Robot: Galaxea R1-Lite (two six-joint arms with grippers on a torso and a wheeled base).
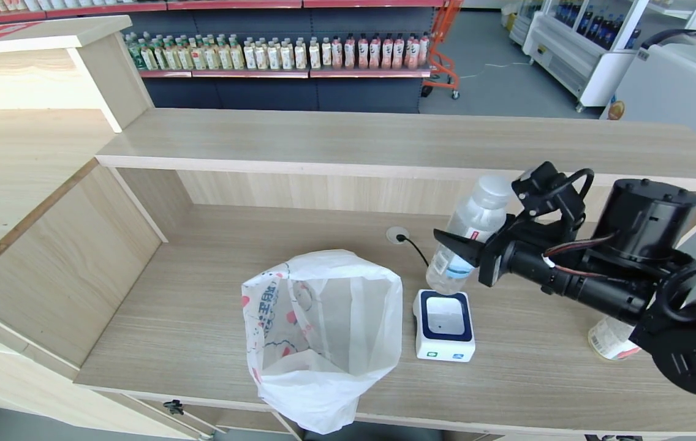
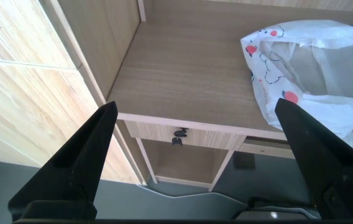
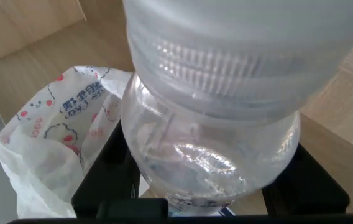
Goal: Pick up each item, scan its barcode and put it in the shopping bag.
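Observation:
My right gripper (image 1: pixel 467 245) is shut on a clear plastic water bottle (image 1: pixel 467 236), holding it tilted just above the white and blue barcode scanner (image 1: pixel 444 324). The bottle (image 3: pixel 220 118) looms close in the right wrist view, cap end nearest, with dark fingers (image 3: pixel 111 168) on both sides. The white shopping bag (image 1: pixel 323 331) with a cartoon print stands open on the counter to the scanner's left. My left gripper (image 2: pixel 195 149) hangs open above and in front of the counter edge, nothing between its fingers, with the bag (image 2: pixel 307 74) beyond it.
Another bottle (image 1: pixel 611 337) with a red and white label stands on the counter at the right, partly hidden by my right arm. A black cable (image 1: pixel 415 245) runs from a grommet to the scanner. A raised wooden ledge (image 1: pixel 385 141) borders the counter's far side.

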